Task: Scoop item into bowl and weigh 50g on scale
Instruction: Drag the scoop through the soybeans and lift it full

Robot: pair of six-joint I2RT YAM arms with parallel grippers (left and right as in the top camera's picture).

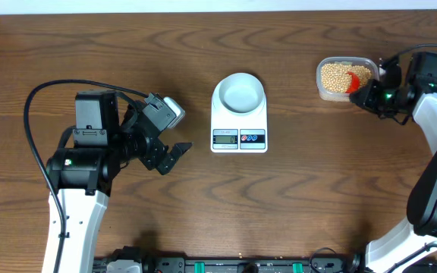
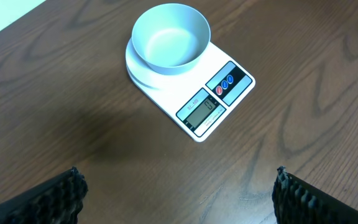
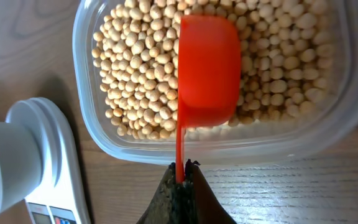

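We note the right pincer (image 3: 183,173) clamped on the thin-handled red scoop (image 3: 207,68), left pincer (image 1: 171,155) agape: twisting may spill beans (image 3: 135,74) before the bowl (image 1: 239,92).

Matt, bold-grained wood for the dark brown wooden bench (image 1: 127,45). Smooth, faintly glossy plastic on the flat white digital scale (image 2: 179,93), with a dull grey display window. Smooth satin finish on the small round pale blue-white bowl (image 2: 169,43); plastic or glazed, hard to tell. Glossy, see-through plastic for the clear rounded-rectangular tub (image 3: 120,146). Smooth, shiny plastic on the orange-red scoop (image 3: 207,68). Smooth, dull skins on the small round tan-yellow beans (image 3: 135,74). Rough, dimpled, rubbery-looking black pads (image 2: 48,199) on the left gripper (image 2: 178,179).
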